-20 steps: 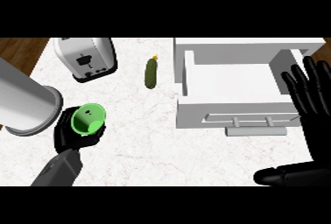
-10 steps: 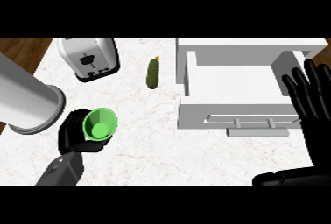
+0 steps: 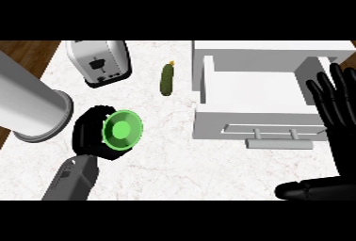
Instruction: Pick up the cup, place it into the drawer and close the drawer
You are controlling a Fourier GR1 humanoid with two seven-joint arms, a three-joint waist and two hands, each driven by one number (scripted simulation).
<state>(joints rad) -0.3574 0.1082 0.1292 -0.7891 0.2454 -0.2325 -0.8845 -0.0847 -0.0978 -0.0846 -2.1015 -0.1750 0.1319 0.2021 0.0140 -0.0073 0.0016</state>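
A green cup sits in my left hand, whose black fingers curl round it above the counter at the left. The cup is tipped so its open mouth faces up toward the view. The white drawer stands pulled open at the right, its inside bare and its bar handle at the front. My right hand rests open with fingers up at the right edge, beside the drawer's right wall.
A grey cylinder stands at the left, close to my left hand. A white toaster sits at the back left. A green zucchini lies between the toaster and the drawer.
My left hand has lifted the cup and carried it slightly rightward, tipping its mouth up toward the view. The right hand has stayed where it was.
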